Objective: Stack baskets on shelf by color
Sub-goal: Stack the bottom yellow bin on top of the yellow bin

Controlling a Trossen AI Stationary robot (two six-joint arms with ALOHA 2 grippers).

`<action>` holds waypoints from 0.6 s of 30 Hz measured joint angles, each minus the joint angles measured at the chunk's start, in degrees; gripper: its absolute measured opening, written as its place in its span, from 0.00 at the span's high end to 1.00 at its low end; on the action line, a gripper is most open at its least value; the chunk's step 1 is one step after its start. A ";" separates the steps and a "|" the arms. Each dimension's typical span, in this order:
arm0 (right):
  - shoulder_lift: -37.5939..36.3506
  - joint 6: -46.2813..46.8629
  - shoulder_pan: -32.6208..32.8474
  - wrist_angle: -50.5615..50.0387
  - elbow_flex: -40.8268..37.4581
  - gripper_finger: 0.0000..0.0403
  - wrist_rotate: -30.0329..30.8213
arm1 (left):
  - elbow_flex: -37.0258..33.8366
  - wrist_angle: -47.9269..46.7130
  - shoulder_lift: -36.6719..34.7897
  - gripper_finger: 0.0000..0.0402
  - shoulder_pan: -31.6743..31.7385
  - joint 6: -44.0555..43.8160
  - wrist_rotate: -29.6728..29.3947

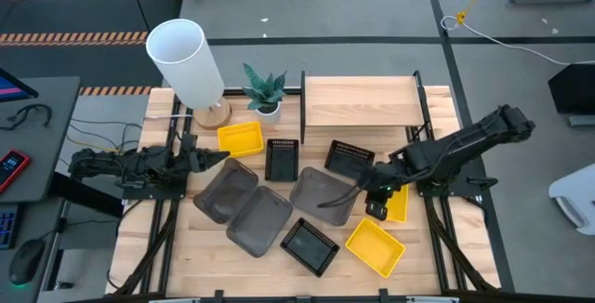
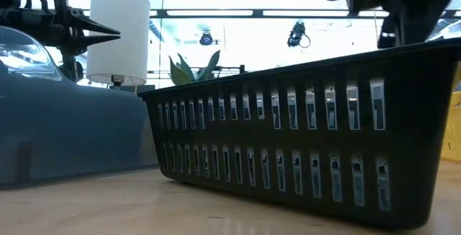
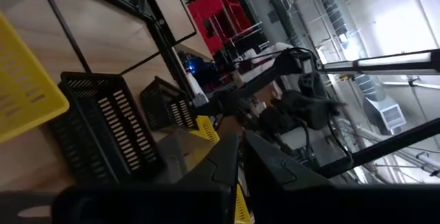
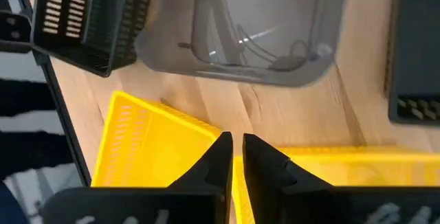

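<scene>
- Nine baskets are seen from above on the bench (image 1: 437,247); none is on the shelf (image 1: 361,101), whose light board stands bare at the far side.
- One yellow basket (image 1: 240,138) lies near the left hand (image 1: 216,157), beside a plant pot (image 1: 268,109) and a white lamp (image 1: 186,59).
- Three grey baskets (image 1: 256,217) are grouped mid-bench, partly overlapping, so their edges are hard to separate.
- Three black mesh baskets are spread out: one upright (image 1: 282,159), one tilted (image 1: 350,158) before the shelf, one (image 1: 310,245) at the near edge.
- The right hand (image 1: 376,194) hovers over a yellow basket (image 1: 395,203) that is largely hidden beneath the arm; a third yellow basket (image 1: 375,246) lies just nearer.
- In the right wrist view the fingers (image 4: 218,162) are nearly together with only a thin gap, closed on nothing, above a yellow rim (image 4: 161,141).
- The left hand's fingers (image 3: 227,159) are likewise drawn close with a narrow slit, gripping nothing.
- The low view is almost filled by a black mesh basket (image 2: 310,141) and a grey wall (image 2: 65,134), which block most of the bench.
</scene>
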 joint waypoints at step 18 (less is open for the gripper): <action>13.54 -10.46 5.60 -1.63 10.28 0.59 -1.41 | 0.00 -0.02 0.02 0.93 0.00 0.91 -0.72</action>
